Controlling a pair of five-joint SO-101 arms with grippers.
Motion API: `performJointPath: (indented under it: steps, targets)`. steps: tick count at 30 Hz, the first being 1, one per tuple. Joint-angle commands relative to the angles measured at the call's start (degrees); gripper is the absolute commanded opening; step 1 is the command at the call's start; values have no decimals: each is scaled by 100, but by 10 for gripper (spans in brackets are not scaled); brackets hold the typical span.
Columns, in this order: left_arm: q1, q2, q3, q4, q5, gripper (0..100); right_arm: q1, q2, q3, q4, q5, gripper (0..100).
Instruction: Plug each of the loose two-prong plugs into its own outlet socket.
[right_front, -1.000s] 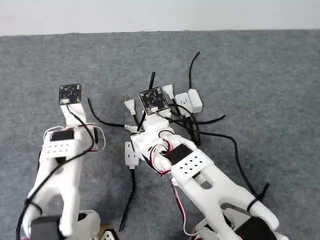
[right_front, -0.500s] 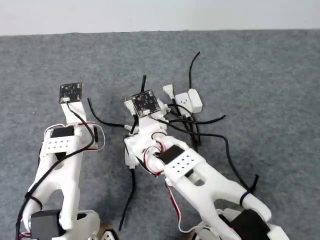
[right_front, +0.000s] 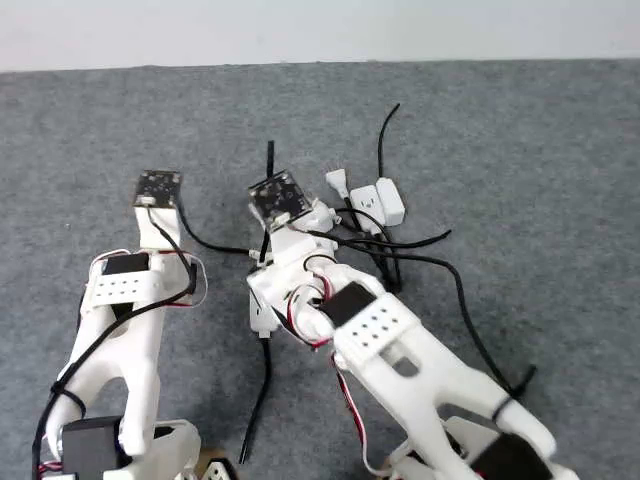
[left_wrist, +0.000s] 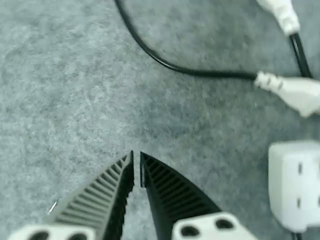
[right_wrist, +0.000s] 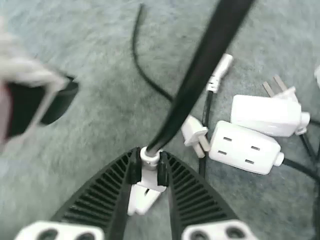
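Right gripper (right_wrist: 147, 161) was clamped on a white held plug (right_wrist: 144, 192), a finger pressed to each side, and its black cord (right_wrist: 200, 75) rose straight up out of the claw. The right arm (right_front: 400, 340) sat mid-table, with the claw over the left edge of the cable tangle. Just right of the claw lay a white outlet (right_wrist: 245, 147), slots up, touching a white pronged block (right_wrist: 267, 115) on its far side. A loose plug (right_wrist: 192, 131) lay against the outlet's left end. Left gripper (left_wrist: 136, 159) hung over bare grey table (left_wrist: 60, 90), fingers closed to a thin slit and holding nothing. To its right a second outlet (left_wrist: 295, 185) lay flat, with a second plug (left_wrist: 295, 92) just beyond it on a curved cord (left_wrist: 165, 62).
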Motion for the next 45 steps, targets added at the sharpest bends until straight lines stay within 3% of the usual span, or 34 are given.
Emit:
performJointPath:
  steps: [1,7,16,22,27,34,40,45]
  targets:
    - [211,-26,-145,211,-897,15,-136,-585,-360,655,571,8]
    - [501,-26,57,519,-2171,15,-145,-602,-343,1059,1178,8]
    - [721,-70,215,1046,-3657,13,-136,-602,-343,1068,1213,8]
    - [897,-97,347,1125,-3938,13,-127,-593,-343,1051,1169,8]
    - [1090,-879,971,1073,-4273,13,-119,-593,-343,1007,1090,8]
    - [1073,-2092,1807,396,-3947,13,-110,-602,-352,919,633,8]
    - [1046,-2136,1877,-97,-3112,13,84,-593,-352,567,-167,8]
    - [580,-2171,1877,-730,-2031,13,136,-286,-343,101,-510,8]
